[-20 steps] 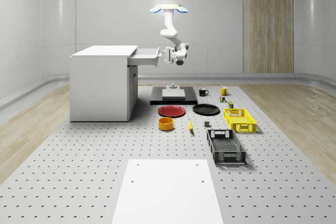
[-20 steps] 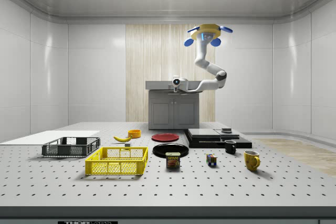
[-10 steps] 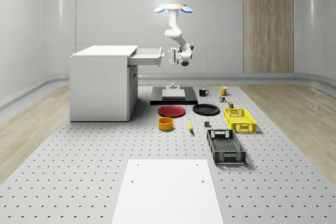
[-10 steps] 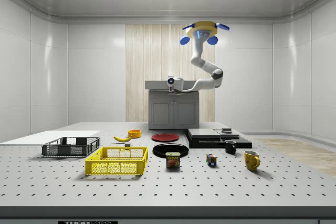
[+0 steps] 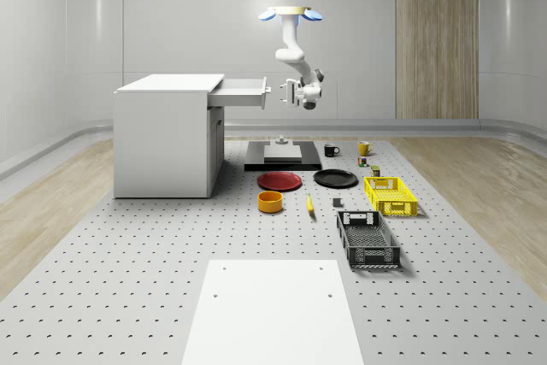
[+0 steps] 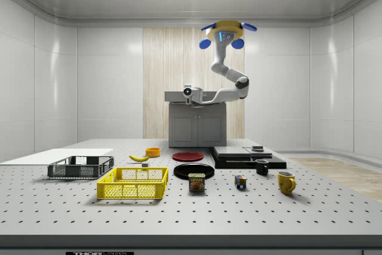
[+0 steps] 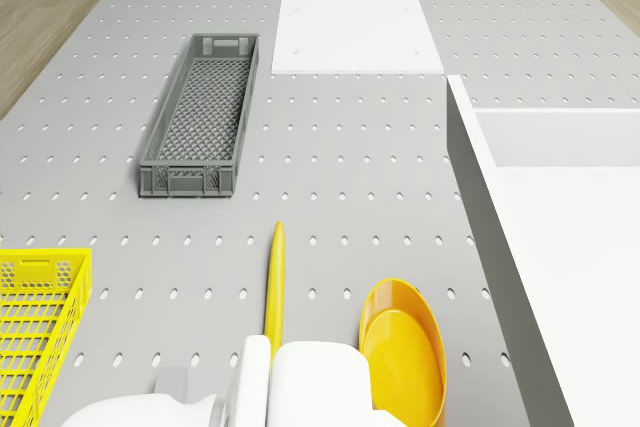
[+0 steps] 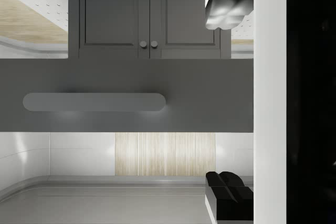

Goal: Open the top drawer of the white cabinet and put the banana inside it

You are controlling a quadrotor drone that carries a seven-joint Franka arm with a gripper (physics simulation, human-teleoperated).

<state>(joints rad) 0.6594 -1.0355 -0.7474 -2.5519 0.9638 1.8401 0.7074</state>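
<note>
White cabinet (image 5: 167, 134): box-shaped, standing on the grey perforated counter (image 5: 128, 262) toward the whole-scene view's left. Its top drawer (image 5: 242, 92) is pulled out toward the whole-scene view's right; in the wrist view the grey drawer front with its long rounded handle (image 8: 94, 102) lies straight ahead of me.

My drone body (image 5: 291, 14): hovering above the black platform (image 5: 283, 158), beside the cabinet's open-drawer side, arm bent down and back toward the drawer.

My gripper (image 5: 288, 91): level with the drawer front, just beside it, a small gap between. Fingers (image 8: 228, 9) spread apart above and below the handle's line, holding nothing.

Yellow banana (image 5: 309, 204): lying on the counter, between the orange round bowl (image 5: 270, 202) and the dark grey mesh crate (image 5: 367, 239), well below the drawer. In the drone view it lies just beside the bowl (image 7: 404, 347).

Also on the counter: red plate (image 5: 279, 180), black plate (image 5: 335, 179), yellow slatted basket (image 5: 391, 195), black mug (image 5: 330, 150), yellow mug (image 5: 364, 148), white flat panel (image 5: 272, 309).
</note>
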